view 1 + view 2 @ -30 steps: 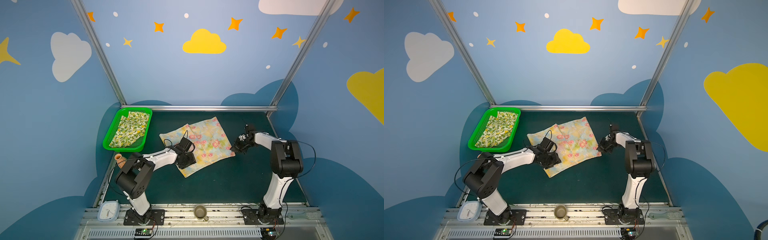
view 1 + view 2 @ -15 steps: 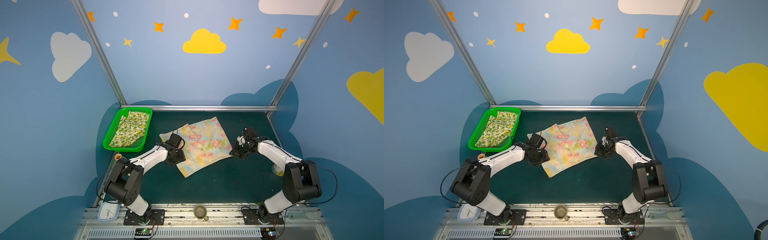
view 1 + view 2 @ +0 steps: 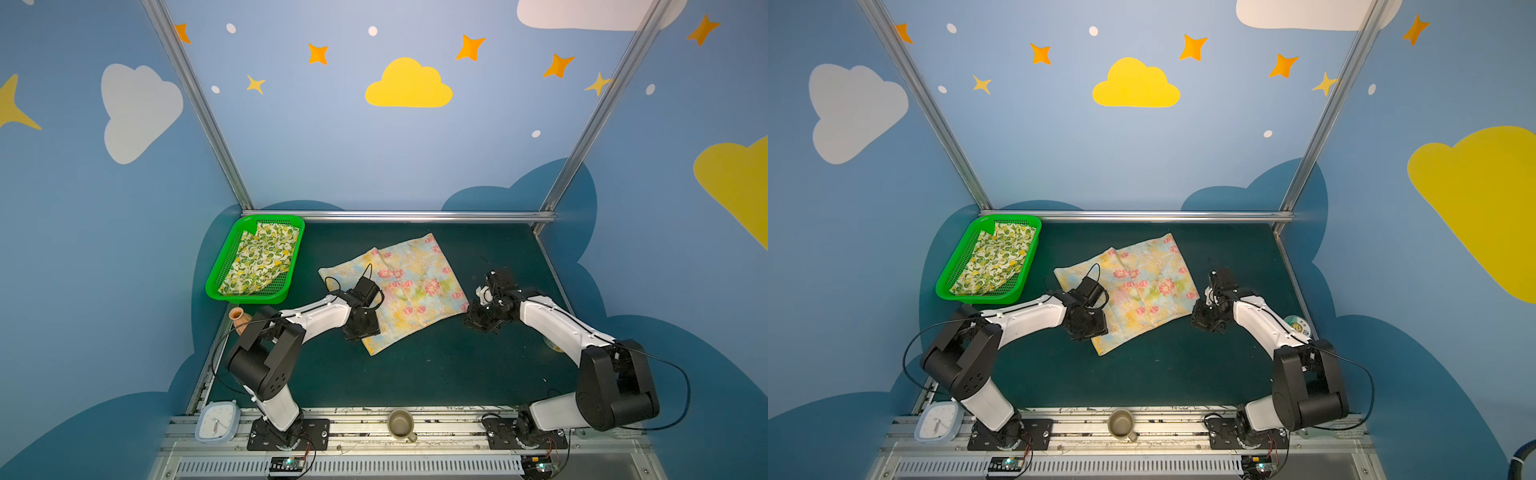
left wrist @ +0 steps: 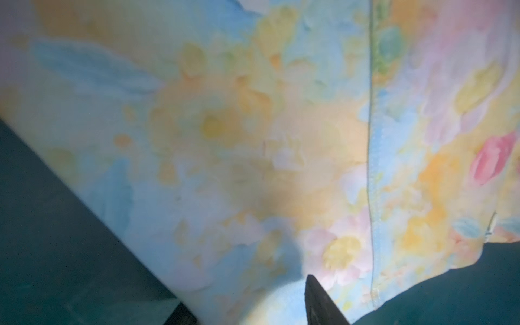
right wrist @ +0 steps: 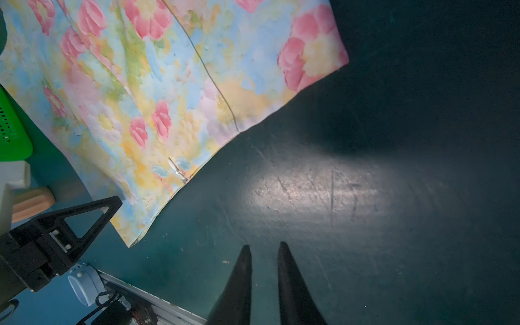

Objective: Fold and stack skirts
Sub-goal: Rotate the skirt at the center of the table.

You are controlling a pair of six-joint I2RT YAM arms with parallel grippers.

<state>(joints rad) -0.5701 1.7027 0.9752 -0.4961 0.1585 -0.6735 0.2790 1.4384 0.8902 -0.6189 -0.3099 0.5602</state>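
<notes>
1. Left gripper (image 3: 360, 326) (image 3: 1087, 327) is low over the near-left edge of the floral skirt (image 3: 411, 291) (image 3: 1142, 291), close to its near corner.
2. Left wrist view: the left gripper (image 4: 246, 292) has its jaws clearly apart, about mid-width. One finger (image 4: 320, 304) is over the cloth and the other is at the cloth's edge by the mat. The floral skirt (image 4: 253, 126) lies flat between them. Can't tell if either tip presses the fabric; nothing is pinched.
3. Right gripper (image 3: 482, 320) (image 3: 1204, 320) is just beside the floral skirt's near-right corner, on the mat side.
4. Right wrist view: the right gripper (image 5: 264, 253) has a narrow gap with nothing between the jaws. The tips are over bare dark green mat (image 5: 365, 197), apart from the floral skirt (image 5: 157, 84).
5. The floral skirt is spread on the mat mid-table, turned at an angle, with one layer folded over along a seam line.
6. Lemon skirt (image 3: 262, 262) (image 3: 996, 257) lies in the green basket (image 3: 216, 286) (image 3: 944, 289) at the far left corner, well apart from both grippers.
</notes>
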